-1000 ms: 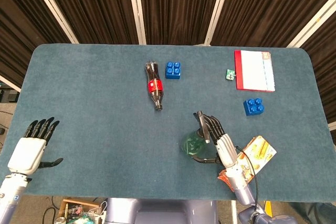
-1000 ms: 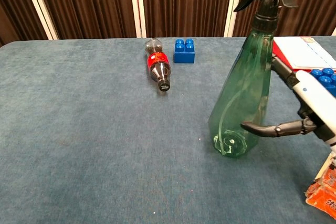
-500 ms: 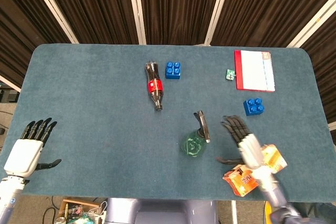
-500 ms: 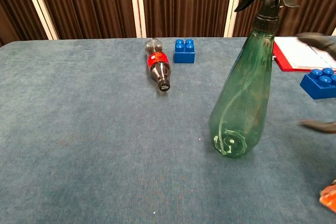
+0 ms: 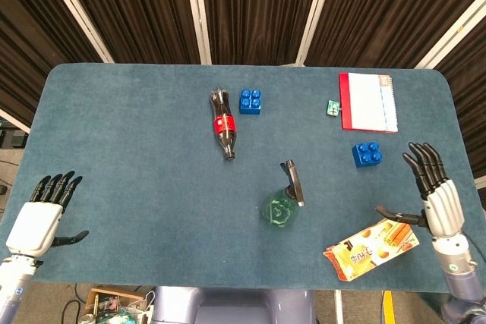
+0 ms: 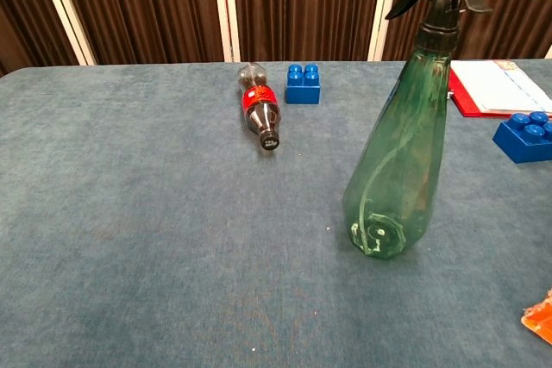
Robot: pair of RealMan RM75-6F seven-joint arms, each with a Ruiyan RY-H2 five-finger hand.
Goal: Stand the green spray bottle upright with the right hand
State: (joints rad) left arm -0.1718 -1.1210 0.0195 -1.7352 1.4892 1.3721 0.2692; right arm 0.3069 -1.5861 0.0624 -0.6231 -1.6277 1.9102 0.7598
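Head view sits high, looking almost straight down — whole desk (image 5: 114,149) in frame, curtained wall along the top edge, both hands at the bottom corners. Chest view is low and close, facing forward across the desk surface toward the same curtains. Shared zone: green spray bottle (image 6: 405,127), cola bottle (image 6: 260,108), blue brick (image 6: 302,84), red notebook (image 6: 496,88) — far less desk in chest view, hands out of frame.

Spray bottle (image 6: 401,127) stands mid-table — cola bottle (image 6: 260,106) behind-left, block (image 6: 303,84) beside it.
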